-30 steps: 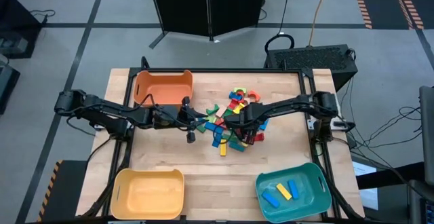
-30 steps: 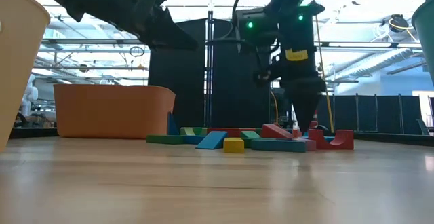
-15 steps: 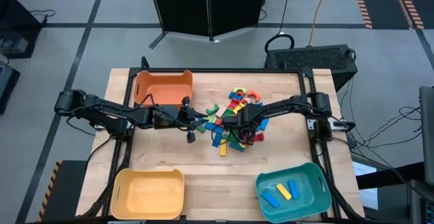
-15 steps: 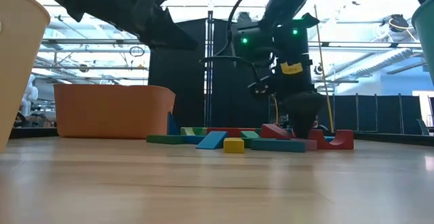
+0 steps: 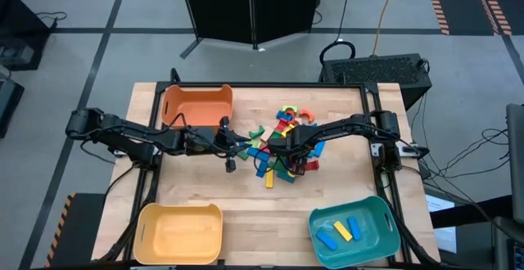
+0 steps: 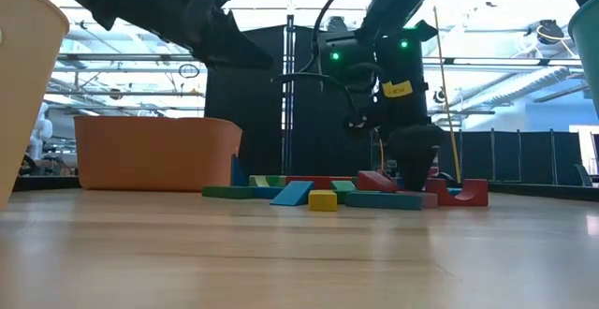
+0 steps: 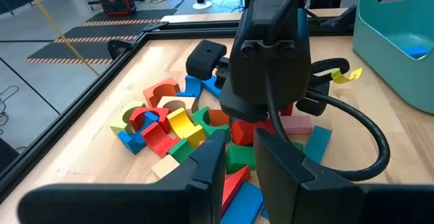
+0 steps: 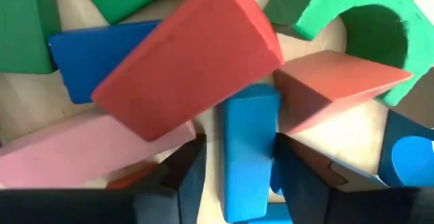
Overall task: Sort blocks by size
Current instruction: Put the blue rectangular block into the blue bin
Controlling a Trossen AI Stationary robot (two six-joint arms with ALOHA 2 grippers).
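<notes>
A pile of painted blocks [image 5: 286, 143] lies at the table's middle right; it also shows in the low view [image 6: 323, 198] and the left wrist view [image 7: 163, 125]. My right gripper [image 5: 281, 150] is down in the pile, open, pointing down [image 6: 412, 173]. In its wrist view its fingers [image 8: 237, 183] stand on either side of a blue bar [image 8: 247, 153], which lies partly under a red block [image 8: 190, 68]. My left gripper [image 5: 247, 149] hangs above the table at the pile's left edge, open and empty [image 7: 241, 163]. My right gripper comes at the blue bar's near end [image 8: 245, 183] from above, one finger on each long side, lying across the bar. The bar lies flat among the other blocks. I cannot tell whether the fingers touch it.
An orange bin [image 5: 196, 106] stands at the far left, a yellow bin [image 5: 178, 233] at the near left. A teal bin [image 5: 372, 221] at the near right holds two blue blocks and a yellow one. Bare table lies between the pile and the near bins.
My right gripper has gone down into the pile and a little toward the table's left edge, ending with its fingers beside the blue bar. The blocks have not visibly moved.
</notes>
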